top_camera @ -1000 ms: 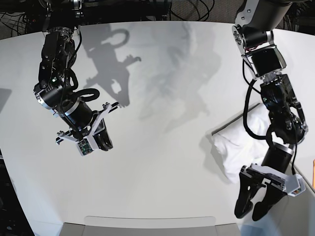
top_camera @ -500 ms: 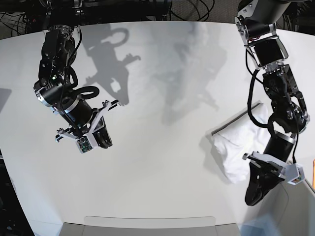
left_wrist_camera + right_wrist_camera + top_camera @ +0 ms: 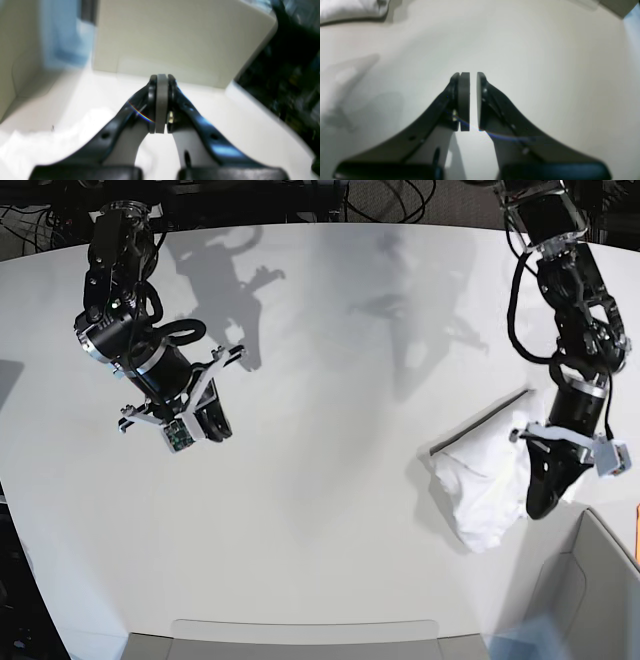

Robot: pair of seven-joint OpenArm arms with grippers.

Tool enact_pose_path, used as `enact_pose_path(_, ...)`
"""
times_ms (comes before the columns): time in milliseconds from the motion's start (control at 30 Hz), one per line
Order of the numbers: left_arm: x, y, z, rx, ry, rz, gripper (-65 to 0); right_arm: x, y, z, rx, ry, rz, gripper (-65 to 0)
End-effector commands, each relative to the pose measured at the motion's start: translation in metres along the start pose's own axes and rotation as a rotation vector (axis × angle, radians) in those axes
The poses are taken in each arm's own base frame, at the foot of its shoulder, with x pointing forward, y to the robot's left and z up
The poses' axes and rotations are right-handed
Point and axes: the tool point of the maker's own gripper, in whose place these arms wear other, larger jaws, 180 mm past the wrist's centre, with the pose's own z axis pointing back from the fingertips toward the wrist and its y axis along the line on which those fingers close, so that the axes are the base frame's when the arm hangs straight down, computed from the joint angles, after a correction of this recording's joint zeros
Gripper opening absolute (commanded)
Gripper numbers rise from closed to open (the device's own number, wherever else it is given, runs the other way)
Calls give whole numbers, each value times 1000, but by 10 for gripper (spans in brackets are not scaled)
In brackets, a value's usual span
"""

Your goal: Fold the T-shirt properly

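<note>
The white T-shirt (image 3: 478, 478) lies as a small folded bundle near the table's right side. It shows again at the lower left of the left wrist view, the T-shirt (image 3: 50, 145), and at the top left corner of the right wrist view, the T-shirt (image 3: 350, 8). My left gripper (image 3: 540, 502) hangs over the bundle's right part, tilted nearly sideways. Its pads are pressed together with no cloth between them, as the left gripper (image 3: 161, 105) shows close up. Far off at the left, my right gripper (image 3: 215, 425) hovers over bare table. The right gripper (image 3: 473, 100) is shut but for a thin slit and holds nothing.
A pale grey bin (image 3: 600, 580) stands at the front right corner, just beyond the shirt; its wall (image 3: 175, 37) fills the top of the left wrist view. A flat grey tray edge (image 3: 300, 632) runs along the front. Dark cables lie past the table's far edge.
My left gripper closed from wide open and moved from the front right corner back up over the shirt. The right arm drifted a little toward the far side.
</note>
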Motion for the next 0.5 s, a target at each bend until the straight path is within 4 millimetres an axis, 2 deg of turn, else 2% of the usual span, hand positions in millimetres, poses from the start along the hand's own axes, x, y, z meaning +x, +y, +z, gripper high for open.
enact_pose_path(0,12,-5,9,-13,-33,-28,-650,10,2,4,9,-46,8,-591)
enact_pose_path(167,-10,-4,56,29,79,-81,-650,-28,20,11,45,41,-34,-592)
enact_pose_path(267,-23,7,89,91,152,-99,-650,-51,28,20,53,72,-76,-592)
enact_pose_path(367,-41,17,122,151,242,-99,-650,-76,44,35,100,93,-145,-592)
enact_pose_path(467,-69,21,158,192,370,-76,-650,-111,66,61,191,175,-208,-592)
